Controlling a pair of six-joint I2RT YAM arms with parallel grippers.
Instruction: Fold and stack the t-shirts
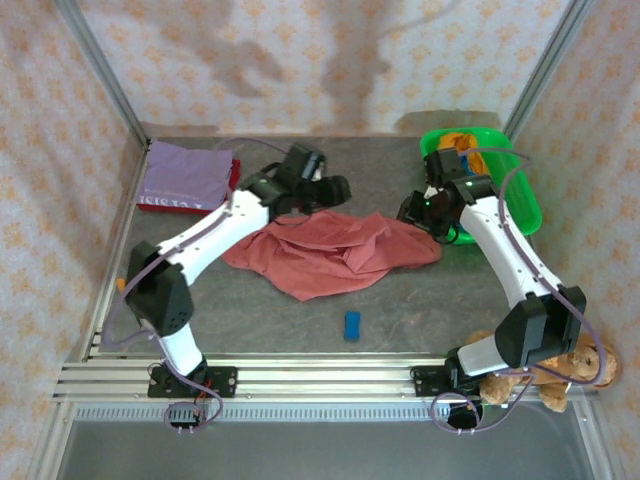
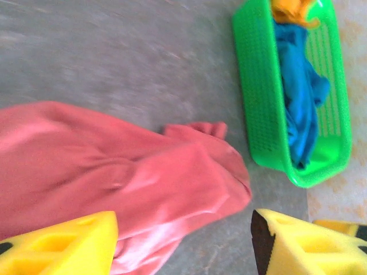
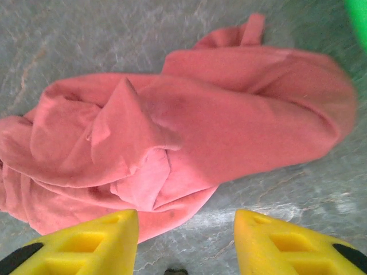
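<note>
Your grey worktop (image 1: 300, 320) carries it all. The biggest thing on it is the salmon-pink t-shirt (image 1: 330, 255). It lies in a crumpled heap in the middle of the worktop, not folded.

Next comes the green basket (image 1: 527, 205), at the far right corner. A blue t-shirt (image 2: 298, 86) and an orange t-shirt (image 2: 289, 11) lie bunched up inside it.

At the far left corner you have a lilac t-shirt (image 1: 185, 172), folded flat. It sits on top of a dark red t-shirt (image 1: 180, 206), which peeks out at its edges.

Your left gripper (image 2: 183, 238) hangs over the far side of the pink shirt. Its yellow fingers (image 2: 69, 246) stand wide apart and hold nothing.

Your right gripper (image 3: 184, 229) hangs by the shirt's right end, near the basket. Its fingers (image 3: 92, 243) are apart too, with nothing held.

A brown teddy bear (image 1: 575, 370) sits at the near right corner, by the right arm's base. The small blue block (image 1: 352, 325) lies near the middle of the near edge, just clear of the pink shirt.
</note>
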